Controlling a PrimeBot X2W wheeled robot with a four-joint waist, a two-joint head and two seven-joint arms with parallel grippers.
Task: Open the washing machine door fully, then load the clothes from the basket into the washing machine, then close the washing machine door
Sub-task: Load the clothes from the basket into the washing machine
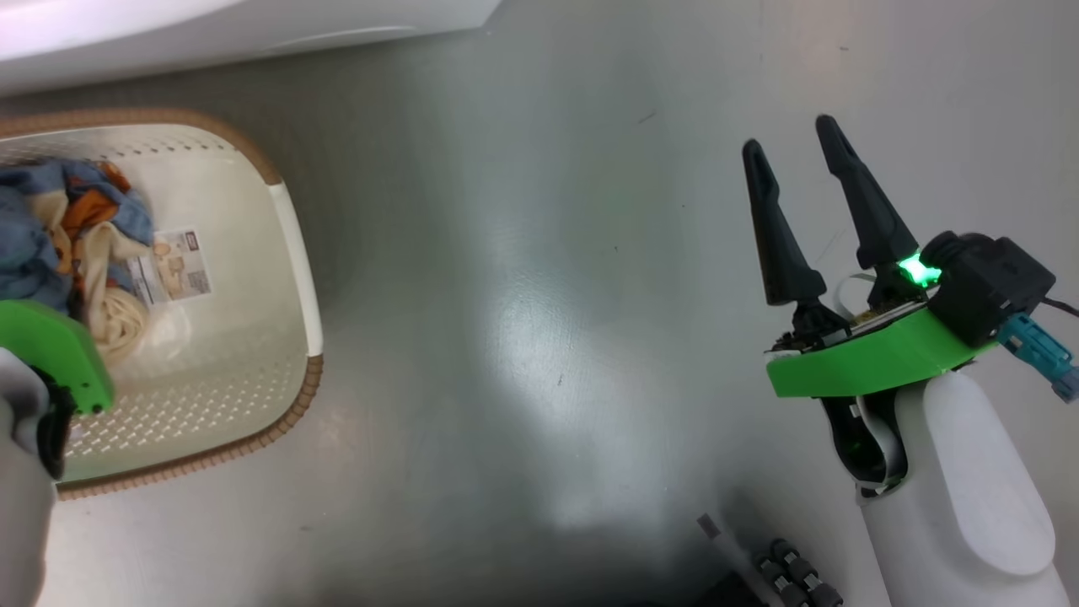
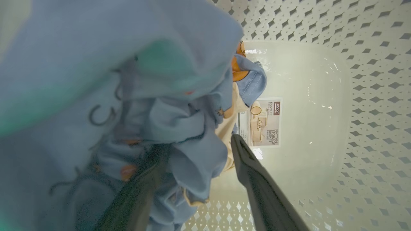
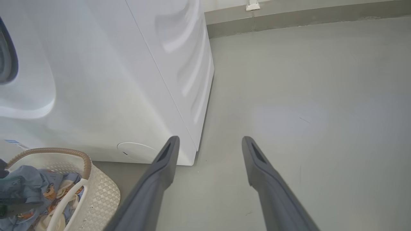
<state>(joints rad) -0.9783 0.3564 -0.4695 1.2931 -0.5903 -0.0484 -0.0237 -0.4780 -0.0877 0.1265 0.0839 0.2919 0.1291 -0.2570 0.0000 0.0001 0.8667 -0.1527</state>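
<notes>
Your left gripper [image 2: 198,144] stands spread astride the clothes [image 2: 144,96] in the basket [image 1: 295,244] at nine o'clock; right gripper [image 1: 791,139], spread too, over glossy grey floor [image 1: 523,337]

Glossy grey floor [image 1: 539,337] (glare patches on it) meets a grey skirting [image 3: 305,18].

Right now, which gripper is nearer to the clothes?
Left. The left gripper is in the basket, fingers around a fold of the clothes; the right gripper is over the floor, outside the basket.
</notes>
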